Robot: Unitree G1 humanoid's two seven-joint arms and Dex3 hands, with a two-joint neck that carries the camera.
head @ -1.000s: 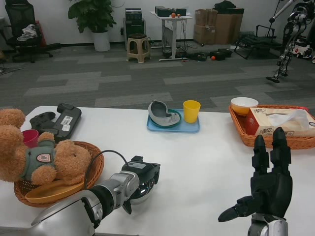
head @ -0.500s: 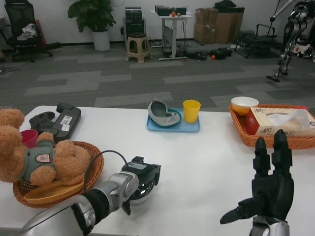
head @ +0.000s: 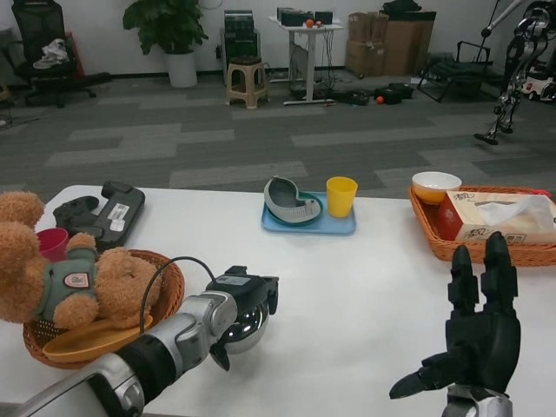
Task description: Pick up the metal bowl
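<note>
Nearest, by the table's (head: 365,287) front edge toward its right corner, the right hand (head: 476,339) is raised with palm upright, its fingers (head: 461,278) held close together, only the thumb jutting out, and grasping nothing. Toward the front left, the left hand (head: 239,304) reaches in from the left corner and is clenched around the metal bowl (head: 248,326), its black fingers wrapped over the bowl's rim and top while the shiny rounded side shows below them. Whether the bowl rests on the table or is just off it cannot be told. A black cable (head: 174,274) loops up from the silver forearm behind that hand.

Just beside the bowl, at the left edge, a wicker basket (head: 165,300) holds a brown teddy bear (head: 61,278) lying on its side, with a flat orange dish (head: 87,339) under it and a pink cup (head: 52,243) behind it. Farther back near the left corner lies a black game controller (head: 76,211) next to a black device (head: 117,213).

At the middle of the far edge a blue tray (head: 308,224) carries a grey holder (head: 291,201) and a yellow cup (head: 341,196) standing upright beside it. At the far right corner a second wicker basket (head: 452,250) holds a white-and-orange bowl (head: 436,187) and a tissue box (head: 499,219).
</note>
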